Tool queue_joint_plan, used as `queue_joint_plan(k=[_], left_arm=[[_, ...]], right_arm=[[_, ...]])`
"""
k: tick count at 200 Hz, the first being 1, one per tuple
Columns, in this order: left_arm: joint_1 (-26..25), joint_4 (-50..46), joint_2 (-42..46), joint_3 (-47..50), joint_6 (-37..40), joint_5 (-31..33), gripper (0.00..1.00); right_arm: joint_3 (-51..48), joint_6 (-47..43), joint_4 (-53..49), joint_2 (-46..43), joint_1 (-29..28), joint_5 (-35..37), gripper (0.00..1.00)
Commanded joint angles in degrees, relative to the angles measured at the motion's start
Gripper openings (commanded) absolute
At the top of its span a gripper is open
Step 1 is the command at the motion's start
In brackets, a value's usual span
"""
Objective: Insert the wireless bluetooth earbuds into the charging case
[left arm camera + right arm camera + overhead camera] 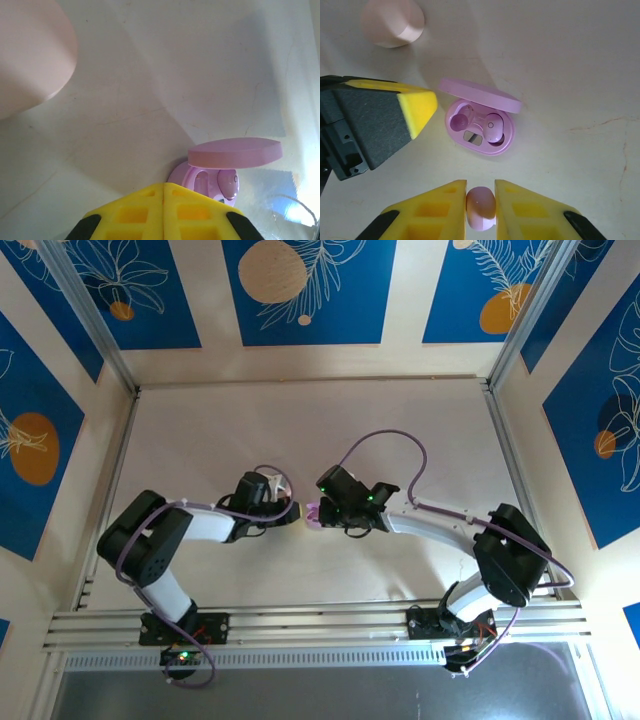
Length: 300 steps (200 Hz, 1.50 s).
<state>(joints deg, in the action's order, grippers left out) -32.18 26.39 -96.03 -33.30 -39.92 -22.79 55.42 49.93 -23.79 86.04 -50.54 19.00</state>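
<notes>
Right wrist view: on the pale worktop (580,60), the left hand (164,192) sits just beside the open purple charging case (480,131), its fingers pressed together on nothing. The pink case (392,20) lies well beyond it. The right hand (480,192) is clamped on one earbud (481,209), near the purple case's front edge. The risk is that its wells are small — a tilted earbud could catch a rim, slip free, or shove the ungripped case aside.
</notes>
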Motion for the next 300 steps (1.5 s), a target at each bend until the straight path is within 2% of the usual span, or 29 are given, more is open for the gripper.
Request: queue_joint_plan(k=[1, 169, 250, 274, 300], left_arm=[[-1.2, -1.8, -1.3, -1.7, 1.5, -2.2, 0.06], [-5.6, -2.0, -0.8, -2.2, 1.7, -1.0, 0.06], [-5.7, -1.8, 11.9, 4.0, 3.7, 7.3, 0.08], [-5.6, -1.4, 17.6, 6.7, 4.8, 10.9, 0.2], [-5.4, -1.0, 23.9, 9.6, 5.9, 14.6, 0.48]], right_arm=[[-0.7, 1.2, -0.1, -1.9, 0.3, -0.5, 0.2], [-1.8, 2.1, -0.1, -2.7, 0.7, 0.1, 0.2], [-5.1, 5.5, 5.8, -2.5, 0.8, -0.1, 0.19], [-6.1, 6.6, 9.0, -1.9, 0.8, 0.0, 0.2], [-6.3, 7.0, 12.2, -0.4, 0.8, 0.4, 0.2]])
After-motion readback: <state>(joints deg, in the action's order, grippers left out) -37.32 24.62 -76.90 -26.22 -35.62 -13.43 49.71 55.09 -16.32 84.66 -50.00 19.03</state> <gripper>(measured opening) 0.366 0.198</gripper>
